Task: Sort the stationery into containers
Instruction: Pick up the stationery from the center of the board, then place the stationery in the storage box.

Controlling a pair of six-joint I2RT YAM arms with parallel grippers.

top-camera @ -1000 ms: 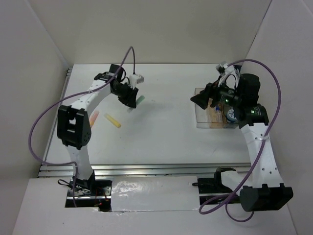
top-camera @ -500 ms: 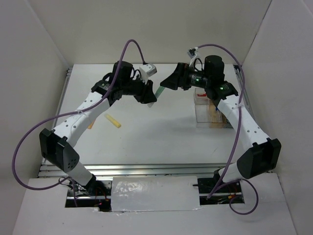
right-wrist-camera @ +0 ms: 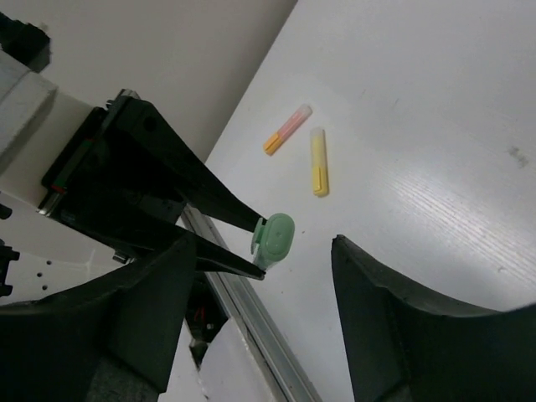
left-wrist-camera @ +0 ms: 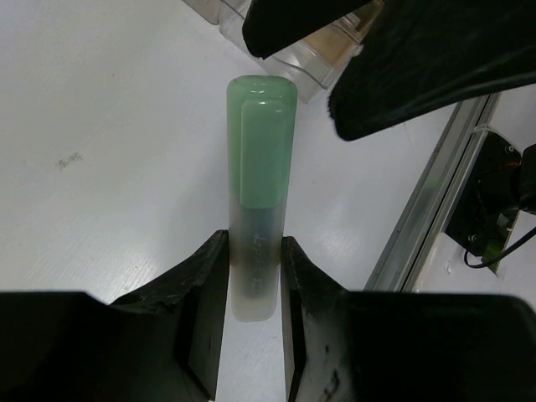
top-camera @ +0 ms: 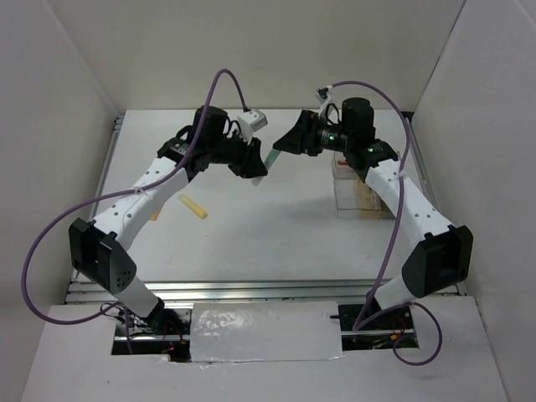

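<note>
— On the white table (top-camera: 276, 243), what is held?
— A green marker (left-wrist-camera: 260, 167), clamped by the left gripper (left-wrist-camera: 254, 276) above the far middle.
— The right gripper (top-camera: 282, 146)?
— Spread apart, beside the marker's cap.

— What do we have on the white table (top-camera: 276, 243)?
— On the left we see a yellow marker (top-camera: 193, 208) lying flat. An orange marker (right-wrist-camera: 286, 130) lies just beside it, farther left, not touching.
— And on the right?
— We see the clear box (top-camera: 362, 199) sitting there, well apart from both markers.
</note>
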